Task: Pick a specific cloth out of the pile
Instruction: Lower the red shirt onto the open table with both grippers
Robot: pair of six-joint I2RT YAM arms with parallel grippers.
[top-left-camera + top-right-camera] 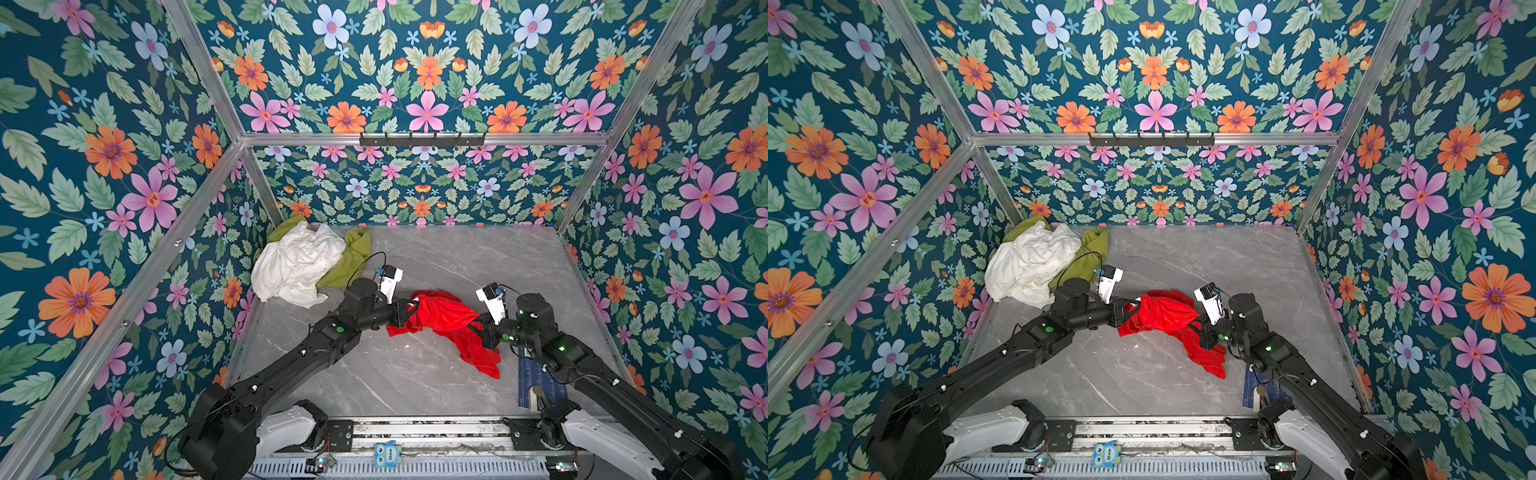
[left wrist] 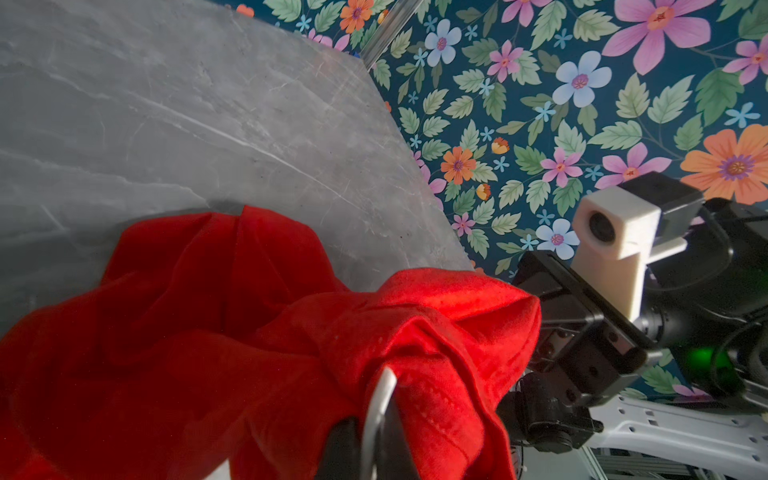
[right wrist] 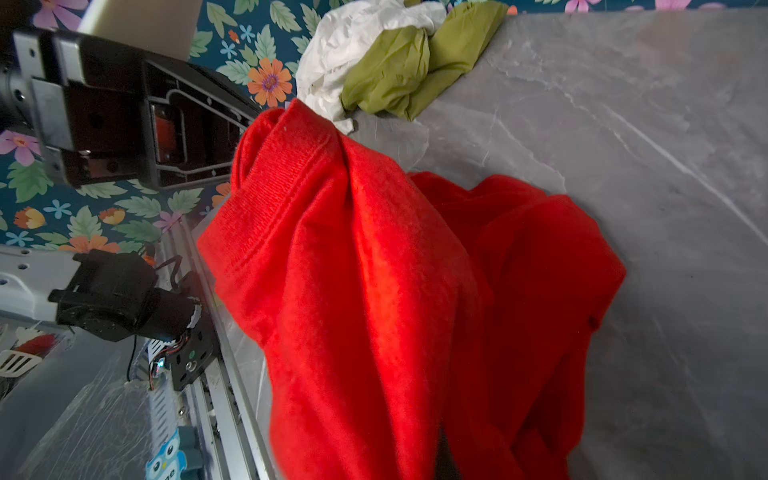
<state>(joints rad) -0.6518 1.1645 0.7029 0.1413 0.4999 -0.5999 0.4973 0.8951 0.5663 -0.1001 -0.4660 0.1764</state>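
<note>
The bright red cloth [image 1: 440, 316] [image 1: 1167, 316] hangs stretched between my two grippers over the middle of the grey marble table [image 1: 415, 382], apart from the pile. Its loose end trails down to the table toward the front right. My left gripper [image 1: 409, 309] [image 1: 1133, 309] is shut on the cloth's left end; in the left wrist view the red fabric [image 2: 249, 353] bunches round its tips [image 2: 382, 399]. My right gripper [image 1: 478, 326] [image 1: 1198, 328] is shut on the right end, its jaws buried in cloth [image 3: 374, 291]. The pile [image 1: 295, 262] [image 1: 1030, 262] [image 3: 345, 45] lies in the back left corner.
The pile is a white fabric lying over an olive-green one [image 1: 353, 257] [image 3: 399, 70]. Floral walls with aluminium posts enclose the table on three sides. A black hook rail [image 1: 422, 139] hangs on the back wall. A blue ruler mat [image 1: 536, 374] lies under the right arm.
</note>
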